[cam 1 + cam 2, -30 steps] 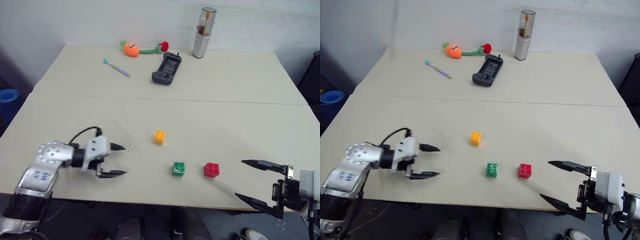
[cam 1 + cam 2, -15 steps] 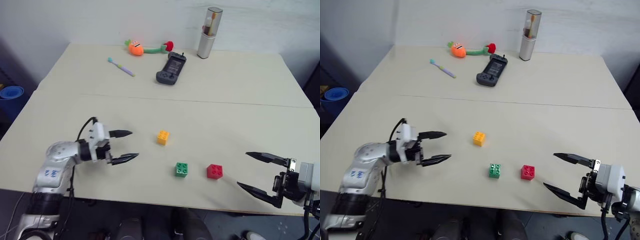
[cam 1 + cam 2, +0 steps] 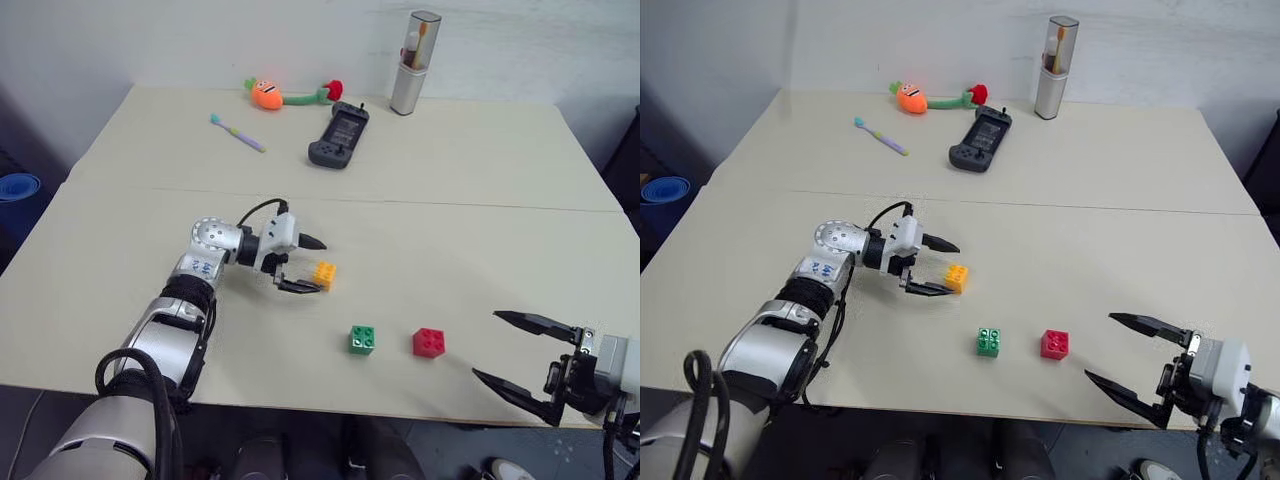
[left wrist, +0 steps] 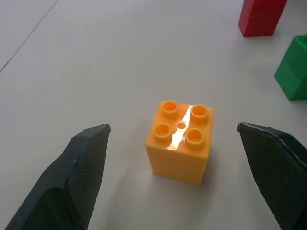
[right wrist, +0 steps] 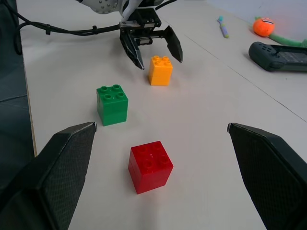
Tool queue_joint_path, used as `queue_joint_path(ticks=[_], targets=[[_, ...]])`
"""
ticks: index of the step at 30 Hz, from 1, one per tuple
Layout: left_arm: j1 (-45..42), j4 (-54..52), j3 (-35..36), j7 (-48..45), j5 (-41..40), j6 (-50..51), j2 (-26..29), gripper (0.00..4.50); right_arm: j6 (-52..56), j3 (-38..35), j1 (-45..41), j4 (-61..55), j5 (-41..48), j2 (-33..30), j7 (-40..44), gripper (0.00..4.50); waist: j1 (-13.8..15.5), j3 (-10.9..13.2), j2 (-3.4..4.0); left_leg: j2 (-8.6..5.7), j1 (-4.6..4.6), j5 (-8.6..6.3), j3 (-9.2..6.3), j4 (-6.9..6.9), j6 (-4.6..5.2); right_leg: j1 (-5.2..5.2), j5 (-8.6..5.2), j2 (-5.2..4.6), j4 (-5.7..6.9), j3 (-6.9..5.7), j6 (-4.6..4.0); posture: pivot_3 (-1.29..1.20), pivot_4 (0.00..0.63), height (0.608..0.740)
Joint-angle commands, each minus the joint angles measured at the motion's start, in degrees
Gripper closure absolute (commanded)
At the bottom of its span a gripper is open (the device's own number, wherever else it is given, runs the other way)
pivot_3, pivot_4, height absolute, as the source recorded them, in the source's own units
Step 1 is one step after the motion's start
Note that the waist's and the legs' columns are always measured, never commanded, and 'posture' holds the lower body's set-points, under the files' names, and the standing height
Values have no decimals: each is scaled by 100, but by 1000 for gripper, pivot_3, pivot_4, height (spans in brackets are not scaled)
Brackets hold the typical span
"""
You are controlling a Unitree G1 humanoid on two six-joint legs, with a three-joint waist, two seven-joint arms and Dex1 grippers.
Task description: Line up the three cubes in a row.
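1. Since the earlier frames, the left gripper (image 3: 309, 265) has travelled from the near left part of the table (image 3: 470, 150) inward to the yellow-orange cube (image 3: 322, 275). The right gripper (image 3: 520, 365) has held its place at the near right edge. All three cubes lie where they were.
2. Left gripper state: jaws wide apart, one finger on each side of the yellow-orange cube, neither pad touching it. Nothing is held.
3. Right gripper state: jaws wide apart and empty, well apart from the red cube (image 3: 428, 342).
4. Cube positions: the green cube (image 3: 361, 339) and the red cube sit near each other along the near edge. The yellow-orange cube sits farther in and to the left of the green one, out of line with the pair.
5. Step in hand, as judged: grasp the yellow-orange cube. Centre it between the fingers, keep the pads square to two opposite side faces, and advance until they cover those faces before closing.
6. Placement, as judged: set it down left of the green cube, on the line through green and red, without nudging the green one.
7. Count: three cubes, two grippers, one game controller (image 3: 335, 138), one toothbrush (image 3: 234, 134), one plush toy (image 3: 266, 95), one upright toothbrush case (image 3: 407, 63).
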Motion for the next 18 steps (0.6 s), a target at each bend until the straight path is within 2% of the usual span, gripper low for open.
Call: queue_joint_path(ticks=[1,3,5,11,14,18], targets=[[-187,263,119,-228,78,-325,-48,201,-137,-202,228,-314,-2,129,-159,0,5,0,0,1,0,-1,-1,2,1,0,0,-1,0,0,0,0,150,740],[-193,347,97,-256,163,-421,-75,620,-154,-196,320,-385,-32,168,-210,0,8,0,0,0,-2,-4,-3,6,7,1,2,-2,1,0,3,0,150,740],[-174,379,132,-260,189,-460,-105,1223,-157,-197,369,-434,-40,185,-251,0,9,0,0,0,-2,-20,-3,10,36,3,4,-4,2,1,7,0,150,740],[-65,366,340,-136,156,-474,-209,3048,-180,-175,432,-436,-31,159,-260,0,7,0,0,-1,-4,-23,-3,14,40,3,7,-6,2,2,11,0,150,740],[73,181,432,-347,43,-452,-142,3047,-136,-161,391,-406,-2,84,-205,0,0,0,0,-2,-5,-23,-2,15,40,3,7,-7,2,2,11,0,150,740],[449,-500,501,-973,-149,-284,231,3047,-85,-151,321,-354,44,0,-142,0,-59,0,0,1,-4,-23,-2,15,39,2,7,-5,4,2,11,0,150,740]])
